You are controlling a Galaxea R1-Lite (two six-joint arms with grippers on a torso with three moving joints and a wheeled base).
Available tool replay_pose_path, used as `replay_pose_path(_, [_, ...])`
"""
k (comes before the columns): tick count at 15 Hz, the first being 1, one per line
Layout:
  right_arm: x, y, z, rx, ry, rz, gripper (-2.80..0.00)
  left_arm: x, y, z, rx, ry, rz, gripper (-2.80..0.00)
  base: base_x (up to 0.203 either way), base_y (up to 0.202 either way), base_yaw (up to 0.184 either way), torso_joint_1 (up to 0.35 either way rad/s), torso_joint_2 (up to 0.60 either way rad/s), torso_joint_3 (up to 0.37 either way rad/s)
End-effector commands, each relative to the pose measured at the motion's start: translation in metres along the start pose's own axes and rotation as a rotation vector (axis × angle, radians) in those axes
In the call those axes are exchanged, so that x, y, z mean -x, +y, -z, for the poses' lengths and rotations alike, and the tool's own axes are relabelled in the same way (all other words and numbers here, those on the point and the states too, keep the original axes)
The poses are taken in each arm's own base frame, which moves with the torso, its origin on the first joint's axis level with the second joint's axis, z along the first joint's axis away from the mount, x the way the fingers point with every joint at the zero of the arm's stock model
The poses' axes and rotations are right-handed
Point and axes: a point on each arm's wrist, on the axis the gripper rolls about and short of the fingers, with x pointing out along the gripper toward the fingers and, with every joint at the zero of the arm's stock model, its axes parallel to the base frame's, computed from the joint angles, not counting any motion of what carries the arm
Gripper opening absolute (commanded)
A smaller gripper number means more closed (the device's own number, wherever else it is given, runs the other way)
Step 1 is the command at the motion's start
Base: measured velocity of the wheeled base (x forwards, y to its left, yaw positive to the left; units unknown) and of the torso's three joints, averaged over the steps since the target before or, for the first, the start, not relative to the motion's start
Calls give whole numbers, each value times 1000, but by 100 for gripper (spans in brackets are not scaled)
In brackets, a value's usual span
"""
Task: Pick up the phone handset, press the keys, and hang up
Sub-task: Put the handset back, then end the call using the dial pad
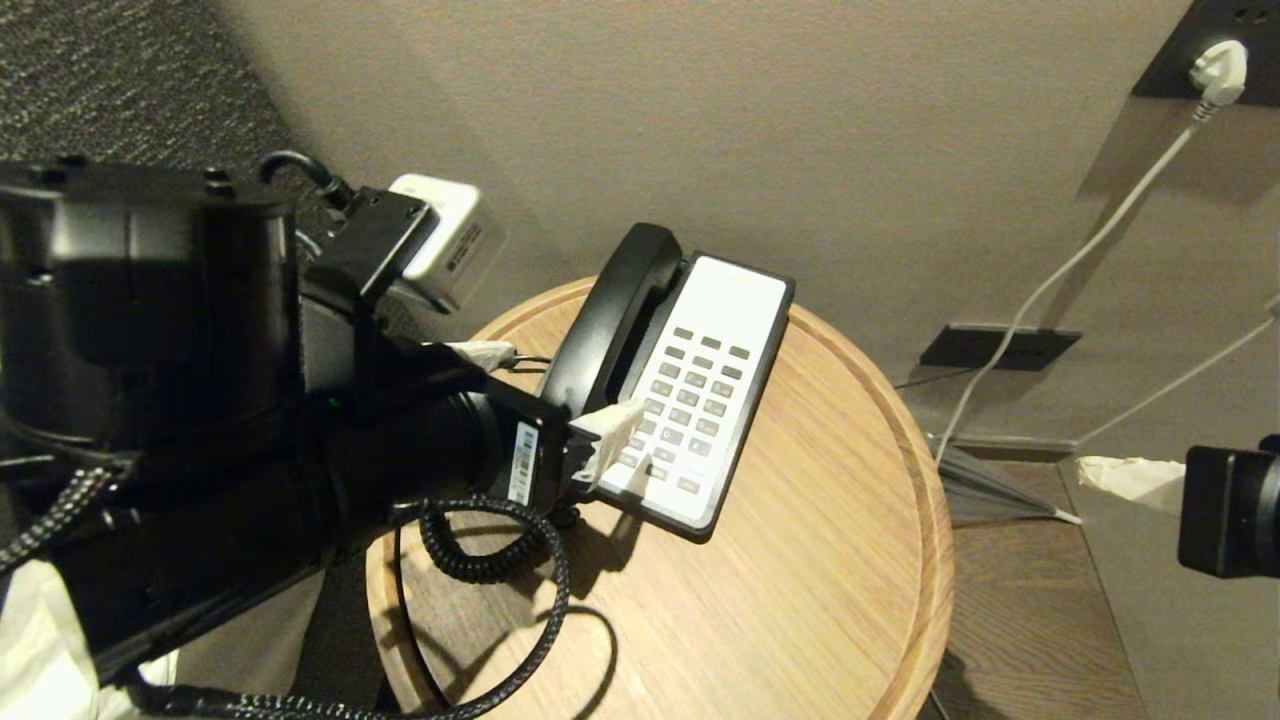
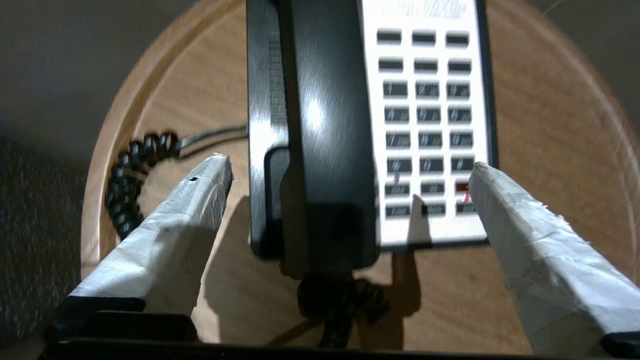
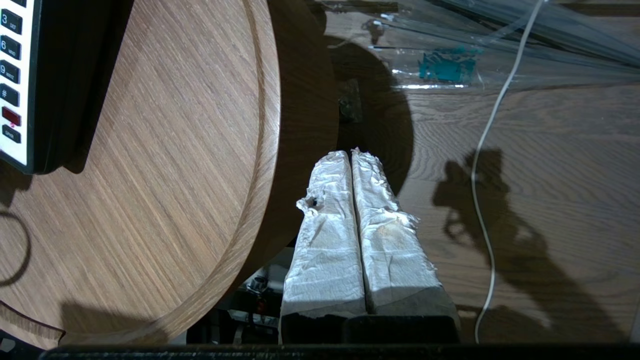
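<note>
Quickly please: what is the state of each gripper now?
Left gripper: open, holding nothing, above the phone handset.
Right gripper: closed, empty, beside the table.

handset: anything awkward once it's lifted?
The handset looks like rigid, glossy plastic, so it may slip between the taped fingers. Its coiled cord will probably stretch and tug back. The bulging ends should help stop it sliding out.

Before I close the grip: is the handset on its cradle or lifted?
On its cradle: the phone handset lies along the phone base, nothing gripping it.
</note>
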Motion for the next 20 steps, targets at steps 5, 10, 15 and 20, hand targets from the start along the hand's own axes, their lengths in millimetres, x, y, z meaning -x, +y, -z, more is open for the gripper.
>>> replay_pose_path(5, [0,1,-3,1,-7,1,-280,21,7,20,-10,31,8,-280,0,0,0,0,0,0])
replay_pose_path(10, [0,0,0,3,0,4,-280,27,9,26,-12,40,9,-280,0,0,0,0,0,0])
replay_pose_path(15, [-2,0,0,4,7,7,-280,27,6,35,-26,69,42,-280,0,0,0,0,0,0])
replay_pose_path(20, [-3,1,0,5,11,9,-280,25,3,37,-29,76,66,-280,0,0,0,0,0,0])
